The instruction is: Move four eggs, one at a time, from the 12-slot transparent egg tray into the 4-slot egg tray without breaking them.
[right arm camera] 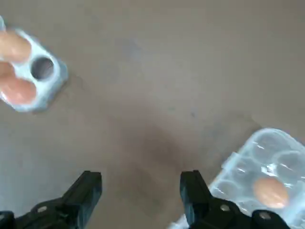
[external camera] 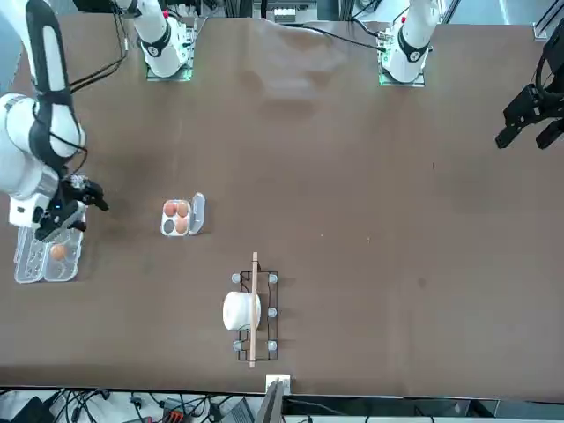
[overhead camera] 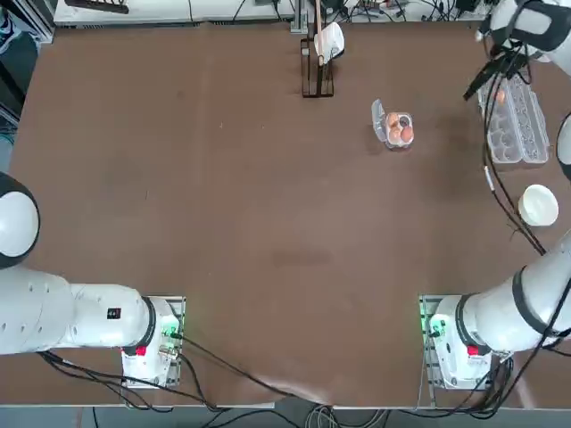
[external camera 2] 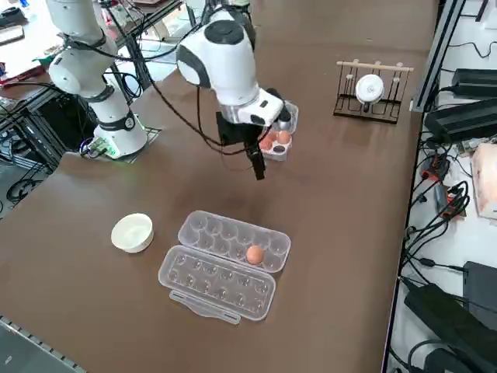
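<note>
The right pincer (right arm camera: 141,176) is hovering above the tabletop (overhead camera: 268,223), between the two egg trays, its two fingers standing wide apart and gripping nothing. In the right wrist view, bare brown surface is showing between the fingertips.

Three orange-brown eggs (external camera: 181,226) are sitting in the 4-slot egg tray (external camera: 168,226), each in its own cup. The fourth cup is standing empty; it is lying at the corner on the side towards the long carton and away from the arms' bases. The small clear lid (external camera: 198,212) is standing open on the robot's left side of this tray.

The remaining egg (external camera 2: 255,255) is resting in a cup of the 12-slot transparent egg tray (external camera 2: 213,233), towards the end farther from the arms' bases. The other cups of that carton are holding no eggs. Its hinged clear lid (external camera 2: 221,284) is lying folded open on the tabletop, on the side farther from the small tray.

A round white bowl (external camera 2: 133,233) is standing upright near the long carton, on the side towards the arms' bases. Well apart from the trays, near the far edge of the tabletop, a dark wire rack (external camera 2: 388,97) is standing with a light wooden bar (external camera 2: 377,66) running along its top and a round white object (external camera 2: 370,88) showing at its middle. The right arm (external camera 2: 233,74) is reaching out over the tabletop, carrying black cables along its length.
</note>
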